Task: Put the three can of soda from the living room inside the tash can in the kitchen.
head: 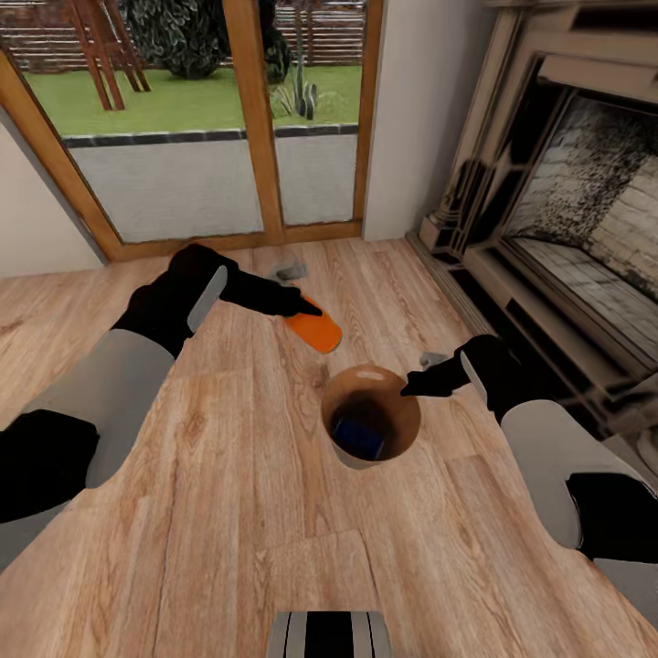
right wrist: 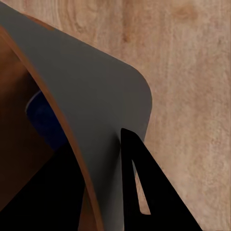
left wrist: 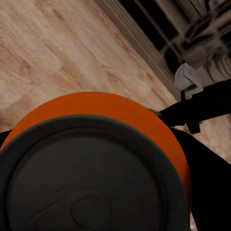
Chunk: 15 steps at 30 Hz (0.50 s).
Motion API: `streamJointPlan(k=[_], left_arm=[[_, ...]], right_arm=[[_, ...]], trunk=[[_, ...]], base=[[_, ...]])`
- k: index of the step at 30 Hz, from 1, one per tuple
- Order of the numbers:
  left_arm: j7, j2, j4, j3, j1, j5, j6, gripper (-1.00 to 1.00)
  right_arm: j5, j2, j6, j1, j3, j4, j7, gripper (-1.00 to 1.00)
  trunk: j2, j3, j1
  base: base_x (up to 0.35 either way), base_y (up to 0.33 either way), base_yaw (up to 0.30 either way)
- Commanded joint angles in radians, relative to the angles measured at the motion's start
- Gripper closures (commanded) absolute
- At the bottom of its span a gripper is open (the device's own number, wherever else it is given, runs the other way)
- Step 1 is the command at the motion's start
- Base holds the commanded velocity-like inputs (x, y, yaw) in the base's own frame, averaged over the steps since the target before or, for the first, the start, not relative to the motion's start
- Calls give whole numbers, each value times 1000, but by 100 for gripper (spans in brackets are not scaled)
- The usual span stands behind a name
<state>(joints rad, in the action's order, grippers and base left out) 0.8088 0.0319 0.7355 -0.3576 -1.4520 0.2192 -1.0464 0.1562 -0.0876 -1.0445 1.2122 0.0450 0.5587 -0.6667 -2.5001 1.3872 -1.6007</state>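
My left gripper (head: 306, 313) is shut on an orange can of soda (head: 320, 334), held tilted above the wood floor just beyond the tash can (head: 340, 395). The can's dark top and orange side (left wrist: 120, 108) sit close in the left wrist view. The tan-brown bin stands between my arms with a blue can (head: 358, 438) lying at its bottom. My right gripper (head: 411, 384) is shut on the bin's rim, one black finger (right wrist: 144, 192) outside the wall (right wrist: 96, 110) and the blue can (right wrist: 43, 120) visible inside. The second orange can is out of view.
Wood-framed glass doors (head: 228, 119) stand ahead, with a lawn behind them. A fireplace (head: 585, 228) with a stepped hearth runs along the right. Light plank floor (head: 228, 512) spreads around the bin. My base (head: 329, 635) shows at the near edge.
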Motion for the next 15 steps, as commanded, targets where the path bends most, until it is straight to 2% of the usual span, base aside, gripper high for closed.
streamJointPlan(k=[1,2,8,10,15], left_arm=[[-10,-9,-7,-8,-1,3,-1,100],[-32,-41,-22,-28,-1,2,-1,100],[-43,-87,-30,-74,3,3,-1,100],[-43,-92,-31,-79,3,4,-1,100],[-44,-103,-31,-116,4,5,-1,100]], right_arm=[[-7,1,-3,1,-1,0,-2,100],[-7,3,-3,5,-1,-1,-2,100],[-7,15,-3,44,-1,-23,-1,100],[-7,18,-3,52,-1,-31,-1,100],[-7,53,-3,93,-2,-74,2,100]], trunk=[[0,0,0],[0,0,0],[0,0,0],[0,0,0],[0,0,0]], base=[[0,0,0],[0,0,0],[0,0,0],[0,0,0],[0,0,0]])
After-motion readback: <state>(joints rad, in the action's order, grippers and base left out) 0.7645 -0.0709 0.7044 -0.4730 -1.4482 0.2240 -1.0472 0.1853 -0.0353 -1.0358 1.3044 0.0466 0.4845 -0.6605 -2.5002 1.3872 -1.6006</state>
